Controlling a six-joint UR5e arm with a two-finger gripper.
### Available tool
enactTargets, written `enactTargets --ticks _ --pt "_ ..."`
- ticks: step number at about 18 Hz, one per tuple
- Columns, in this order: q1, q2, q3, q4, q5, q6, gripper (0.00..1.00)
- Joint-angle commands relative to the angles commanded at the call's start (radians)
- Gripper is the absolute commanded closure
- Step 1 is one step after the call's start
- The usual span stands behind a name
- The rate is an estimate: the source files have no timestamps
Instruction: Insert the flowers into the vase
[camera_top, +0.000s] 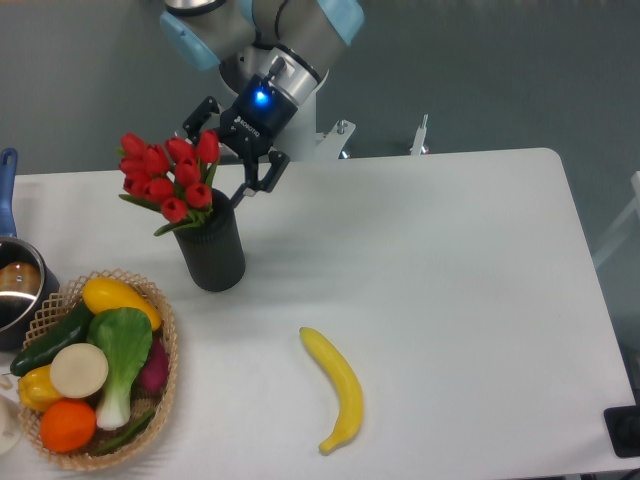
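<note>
Looking down at the white table (450, 260), we see the red tulips (168, 178) standing in the black ribbed vase (212, 250), their stems dropping into its round mouth and the buds leaning out to the left above the rim. The vase stands upright near the table's back left, just beyond the wicker basket (170, 350). Our gripper (232, 145) hovers just behind and to the right of the bouquet, its two dark fingers (265, 172) spread wide with nothing between them; one finger sits near the topmost buds, but we cannot tell whether it touches them. A blue light glows on the wrist above. In the basket we make out a yellow squash (115, 296), a bok choy (122, 350), a cucumber (50, 340), an orange (68, 424) and a pale round slice (78, 370). A banana (338, 388) lies alone toward the table's front, well apart from the vase. At the left edge sits a metal pot (15, 290) with a blue handle.
</note>
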Motion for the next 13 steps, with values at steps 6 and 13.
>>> enactTargets --ticks 6,13 --pt "0.028 0.057 0.008 -0.005 0.152 0.0 0.0" --pt "0.166 -0.032 0.069 -0.003 0.413 0.038 0.0"
